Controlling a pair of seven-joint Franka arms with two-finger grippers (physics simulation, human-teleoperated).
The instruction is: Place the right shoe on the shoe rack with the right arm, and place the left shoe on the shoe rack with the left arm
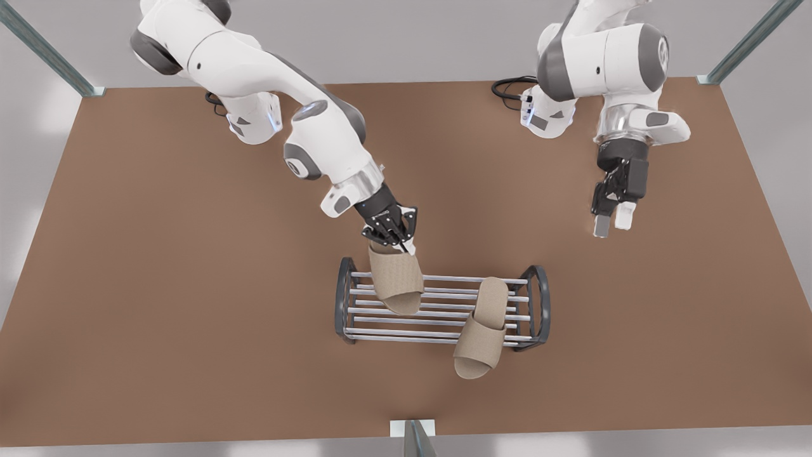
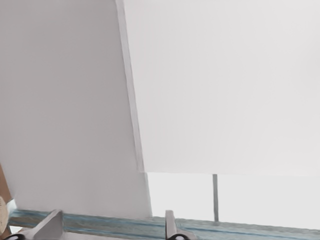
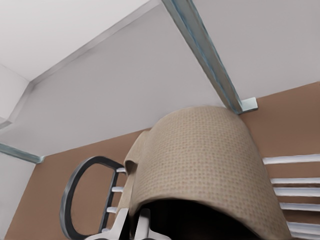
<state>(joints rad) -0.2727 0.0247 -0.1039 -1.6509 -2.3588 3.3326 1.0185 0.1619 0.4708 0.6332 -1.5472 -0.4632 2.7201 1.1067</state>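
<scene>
Pinching the right shoe (image 1: 396, 279) by its strap, the right gripper (image 1: 394, 242) tilts it over the shoe rack (image 1: 346, 298); release risks slippage between bars. At three o'clock, the left gripper (image 1: 613, 222) waits, fingers slightly parted, empty.

A: Count, slippers?
B: Two tan slippers, one (image 1: 396, 276) on the front view's left, one (image 1: 481, 333) on its right.
A: Racks?
B: One shoe rack (image 1: 539, 304), seven silver bars.
A: Arms?
B: Two, each with one gripper.

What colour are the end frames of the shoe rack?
Dark grey, with silver bars between them; the shoe rack shows best in the front view.
</scene>
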